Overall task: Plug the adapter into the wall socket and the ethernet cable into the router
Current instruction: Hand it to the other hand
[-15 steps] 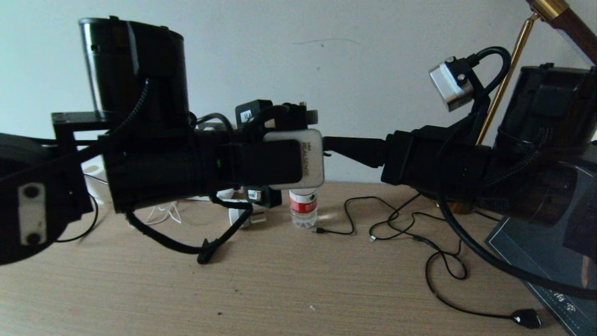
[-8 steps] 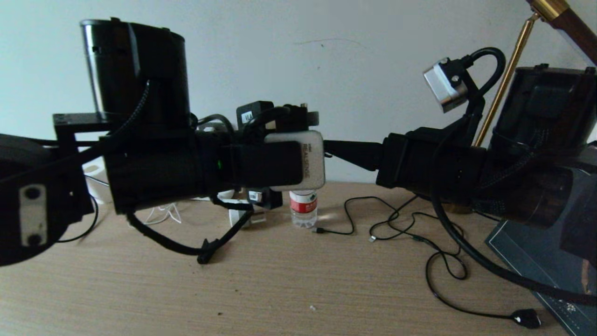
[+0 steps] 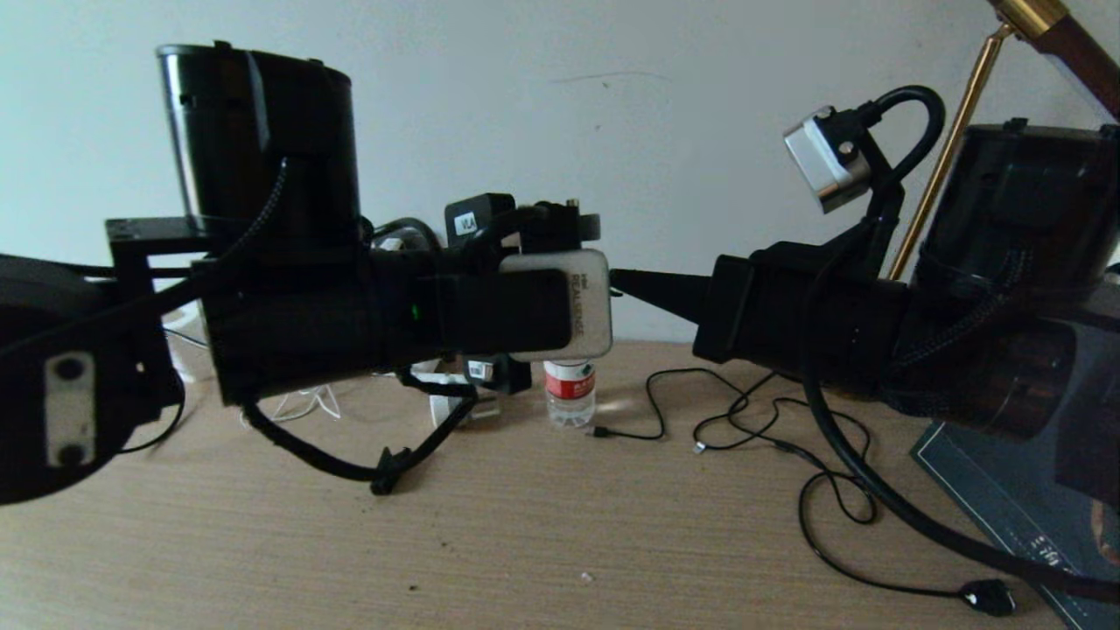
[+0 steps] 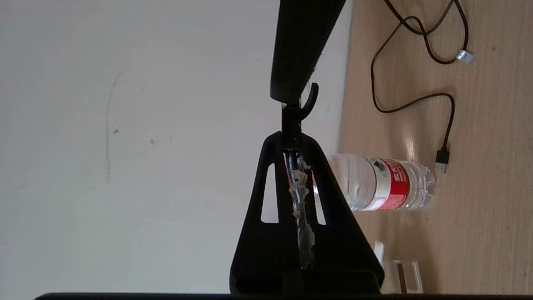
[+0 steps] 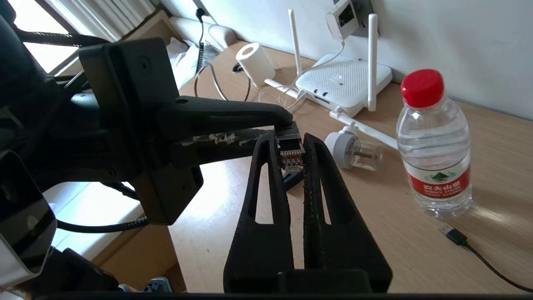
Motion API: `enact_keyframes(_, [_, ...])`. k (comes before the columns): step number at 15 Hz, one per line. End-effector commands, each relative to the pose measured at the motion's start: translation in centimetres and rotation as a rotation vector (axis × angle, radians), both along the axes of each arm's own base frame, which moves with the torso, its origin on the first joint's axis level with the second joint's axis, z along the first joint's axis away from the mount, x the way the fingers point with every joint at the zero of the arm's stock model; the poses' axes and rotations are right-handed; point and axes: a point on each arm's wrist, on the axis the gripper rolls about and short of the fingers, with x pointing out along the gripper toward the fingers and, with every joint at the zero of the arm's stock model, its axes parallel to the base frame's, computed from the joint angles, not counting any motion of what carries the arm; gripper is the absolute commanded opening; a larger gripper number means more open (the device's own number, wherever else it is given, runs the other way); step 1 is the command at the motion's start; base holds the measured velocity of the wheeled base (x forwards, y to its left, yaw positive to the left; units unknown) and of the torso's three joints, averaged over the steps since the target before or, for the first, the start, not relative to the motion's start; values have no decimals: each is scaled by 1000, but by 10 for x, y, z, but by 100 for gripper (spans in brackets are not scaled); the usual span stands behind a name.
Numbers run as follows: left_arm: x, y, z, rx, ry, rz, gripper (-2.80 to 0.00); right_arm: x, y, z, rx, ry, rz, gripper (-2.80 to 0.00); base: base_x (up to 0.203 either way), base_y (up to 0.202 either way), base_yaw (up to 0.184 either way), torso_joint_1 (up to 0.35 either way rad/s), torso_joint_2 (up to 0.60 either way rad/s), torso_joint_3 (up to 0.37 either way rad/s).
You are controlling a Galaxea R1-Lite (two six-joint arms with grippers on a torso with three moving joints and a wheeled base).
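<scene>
**Jaws of both arms meet on the ethernet plug in mid-air**

Jaws of the right gripper [image 5: 289, 141] are clamped on the clear clip connector of the ethernet cable [image 5: 290, 155], its gold contacts showing between the black fingers at the centre of the right wrist view. The left gripper [image 5: 284, 124] reaches in from the left of that frame. Its jaws are drawn together on the back of the same plug, so both arms appear to grip it at once, above the counter [image 5: 374, 200].

This reads as a handover or regrasp before the router step. The adapter [image 5: 343, 16] sits high against the wall at the top of the frame, apparently already on the wall socket [image 5: 366, 6]. The next move calls for one gripper to let go cleanly, and for the plug to be turned to face the dark ports of the router [image 5: 345, 79], which lies at upper centre near a round plug [image 5: 354, 152] and a water bottle [image 5: 435, 146].

Only the right wrist view shows the router, the adapter and the connector itself. In the head view the arms hide the meeting point, and the left arm's own wiring is seen drooping at lower left. The left wrist view shows only closed jaws meeting a right finger.
</scene>
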Motion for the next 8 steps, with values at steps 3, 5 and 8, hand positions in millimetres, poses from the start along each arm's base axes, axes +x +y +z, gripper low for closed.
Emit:
enact_keyframes(3, [-1,-2,-1,6,-1,-10,-280,-1,0,1,6,0,4,-280,0,0,0,0,0,0])
enact_keyframes(5, [-2,-3,-6,11,13,-14,-280,-2,0,-1,1,4,3,-280,0,0,0,0,0,0])
enact_keyframes(8, [-1,-4,-2,-32,-14,-12,0,-2,1,-2,5,14,9,-280,0,0,0,0,0,0])
